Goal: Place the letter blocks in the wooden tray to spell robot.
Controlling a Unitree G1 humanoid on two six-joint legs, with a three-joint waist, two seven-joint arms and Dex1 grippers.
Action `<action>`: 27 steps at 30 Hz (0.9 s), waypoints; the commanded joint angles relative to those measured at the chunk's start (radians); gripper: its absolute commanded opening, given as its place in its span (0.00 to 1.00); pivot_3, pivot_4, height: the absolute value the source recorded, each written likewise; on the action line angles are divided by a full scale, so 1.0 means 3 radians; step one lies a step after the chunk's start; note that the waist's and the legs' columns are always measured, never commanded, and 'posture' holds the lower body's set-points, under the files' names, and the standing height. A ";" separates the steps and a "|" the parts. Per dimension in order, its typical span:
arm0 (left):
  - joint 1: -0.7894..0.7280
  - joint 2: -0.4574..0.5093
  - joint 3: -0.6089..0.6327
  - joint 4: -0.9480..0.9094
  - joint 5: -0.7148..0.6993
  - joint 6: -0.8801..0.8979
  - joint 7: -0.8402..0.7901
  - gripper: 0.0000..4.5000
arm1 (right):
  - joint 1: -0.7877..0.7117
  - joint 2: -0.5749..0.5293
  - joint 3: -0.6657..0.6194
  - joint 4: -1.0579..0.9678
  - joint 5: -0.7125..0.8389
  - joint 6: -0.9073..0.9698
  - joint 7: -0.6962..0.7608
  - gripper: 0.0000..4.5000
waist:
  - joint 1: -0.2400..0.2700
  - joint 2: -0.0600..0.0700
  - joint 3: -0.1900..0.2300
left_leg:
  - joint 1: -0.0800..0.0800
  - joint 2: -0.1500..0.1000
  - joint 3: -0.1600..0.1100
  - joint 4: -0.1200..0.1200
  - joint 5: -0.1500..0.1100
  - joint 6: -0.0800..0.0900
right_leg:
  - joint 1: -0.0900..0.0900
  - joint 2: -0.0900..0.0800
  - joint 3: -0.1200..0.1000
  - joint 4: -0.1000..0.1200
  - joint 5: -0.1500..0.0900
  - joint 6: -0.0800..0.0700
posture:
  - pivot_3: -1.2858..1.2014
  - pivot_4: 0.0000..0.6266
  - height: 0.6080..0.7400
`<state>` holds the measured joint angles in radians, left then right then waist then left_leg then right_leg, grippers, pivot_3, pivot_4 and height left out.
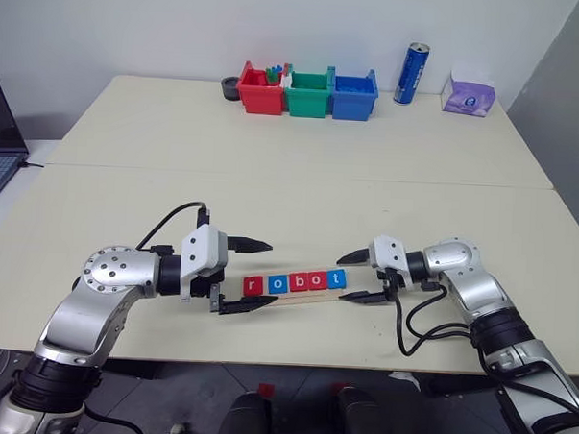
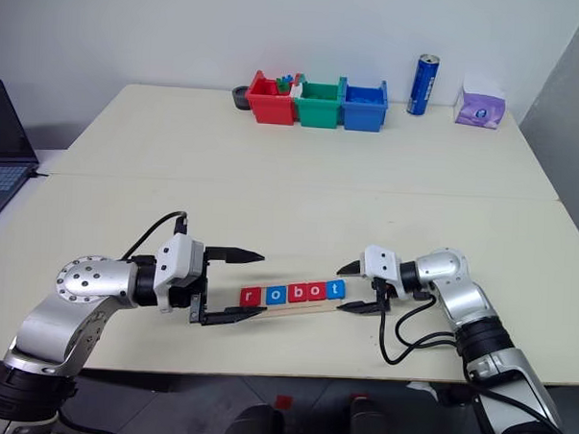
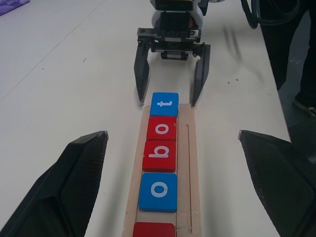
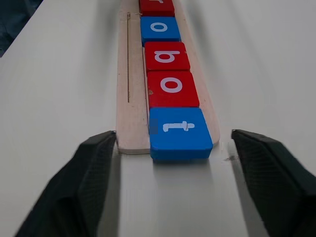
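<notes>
**Word spelled, both claws parked at the tray ends**

Black fingers of the right gripper (image 4: pixel 163 182) stand spread wide, one on each side of the wooden tray (image 4: pixel 131 123) at its "t" end, holding nothing. Just ahead of them the blue t block (image 4: pixel 178 132) sits at the tray's end and slightly overhangs its edge. Behind it in one touching row come the red o block (image 4: pixel 173 88), the red b block (image 4: pixel 165 56) and the blue o block (image 4: pixel 159 28), then after a small gap the red r block (image 1: pixel 253 286) at the far end.

At the tray's "r" end the left gripper (image 1: pixel 250 275) mirrors this: fingers wide apart, one on either side of that end, nothing between them.

Judged from how things lie, the word is complete and the blocks still need pushing in. The later retreat is where it could go wrong. The right gripper's fingertips sit very close beside the tray's end, so a sideways or turning pull-out could catch the tray and skew it, or clip the overhanging t block and drag it out of line. The same holds for the left gripper at the "r" end. A push along the tray from either side would shove the row, since nothing holds the tray down. Afterwards, a straight backing away from the tray looks safest.

Well beyond the tray, at the table's far edge, stand the coloured bins (image 1: pixel 307 93) and a blue can (image 1: pixel 411 73).
</notes>
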<state>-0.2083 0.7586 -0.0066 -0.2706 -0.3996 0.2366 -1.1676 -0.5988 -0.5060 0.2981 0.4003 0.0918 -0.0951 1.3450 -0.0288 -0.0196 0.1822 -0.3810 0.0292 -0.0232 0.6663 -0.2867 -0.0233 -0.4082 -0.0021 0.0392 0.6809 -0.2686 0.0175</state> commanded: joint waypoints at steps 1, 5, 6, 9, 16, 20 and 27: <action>-0.0043 -0.0011 0.0024 -0.0083 -0.0058 -0.0023 0.0013 1.00 | -0.0029 -0.0025 -0.0033 -0.0086 0.0040 0.0014 0.0041 1.00 | 0.0000 0.0000 0.0000 | 0.0000 0.0000 0.0000 0.0000 0.0000 0.0000 | 0.0000 0.0000 0.0000 0.0000 0.0000 0.0000 | 0.52 0.24 1.00; -0.0055 -0.0019 0.0017 -0.0076 -0.0058 -0.0020 0.0014 1.00 | -0.0040 -0.0043 -0.0123 -0.0151 0.0164 0.0179 0.0067 1.00 | 0.0000 0.0000 0.0000 | 0.0000 0.0000 0.0000 0.0000 0.0000 0.0000 | 0.0000 0.0000 0.0000 0.0000 0.0000 0.0000 | 0.52 0.24 1.00; -0.0056 -0.0022 0.0018 -0.0077 -0.0059 -0.0019 0.0014 1.00 | -0.0049 -0.0062 -0.0154 -0.0161 0.0195 0.0226 0.0075 1.00 | 0.0000 0.0000 0.0000 | 0.0000 0.0000 0.0000 0.0000 0.0000 0.0000 | 0.0000 0.0000 0.0000 0.0000 0.0000 0.0000 | 0.52 0.24 1.00; -0.0061 -0.0032 0.0015 -0.0077 -0.0063 -0.0015 0.0010 1.00 | -0.0082 -0.0107 -0.0247 -0.0167 0.0278 0.0351 0.0057 1.00 | 0.0000 0.0000 0.0000 | 0.0000 0.0000 0.0000 0.0000 0.0000 0.0000 | 0.0000 -0.0001 0.0000 0.0000 0.0000 0.0000 | 0.52 0.24 1.00; -0.0163 -0.0165 -0.0098 -0.0023 -0.0015 -0.0026 0.0049 1.00 | -0.0036 -0.0157 -0.0319 -0.0100 0.0286 0.0320 0.0051 0.65 | 0.0000 0.0000 0.0000 | 0.0000 -0.0001 0.0000 0.0000 0.0000 0.0000 | 0.0000 -0.0001 0.0000 0.0000 0.0000 0.0000 | 0.52 0.24 1.00; -0.0229 -0.0233 -0.0154 0.0017 0.0010 -0.0034 0.0070 1.00 | -0.0007 -0.0117 -0.0294 -0.0007 0.0225 0.0186 -0.0011 0.35 | 0.0000 0.0000 0.0000 | -0.0001 -0.0001 0.0001 0.0000 0.0000 0.0000 | 0.0000 -0.0001 0.0001 0.0000 0.0000 0.0000 | 0.52 0.24 1.00; -0.0279 -0.0280 -0.0207 0.0103 0.0050 -0.0101 0.0078 1.00 | 0.0008 -0.0076 -0.0258 0.0065 0.0135 0.0034 -0.0030 0.01 | 0.0000 0.0000 0.0000 | 0.0000 -0.0001 0.0001 0.0000 0.0000 0.0000 | 0.0000 -0.0001 0.0001 0.0000 0.0000 0.0000 | 0.52 0.24 1.00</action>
<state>-0.2875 0.6776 -0.0754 -0.2290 -0.3858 0.2273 -1.1466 -0.5972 -0.5325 0.2220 0.4272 0.1357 -0.0610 1.3410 -0.0289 -0.0196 0.1822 -0.3811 0.0290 -0.0229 0.6663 -0.2867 -0.0233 -0.4082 -0.0025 0.0394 0.6810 -0.2686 0.0175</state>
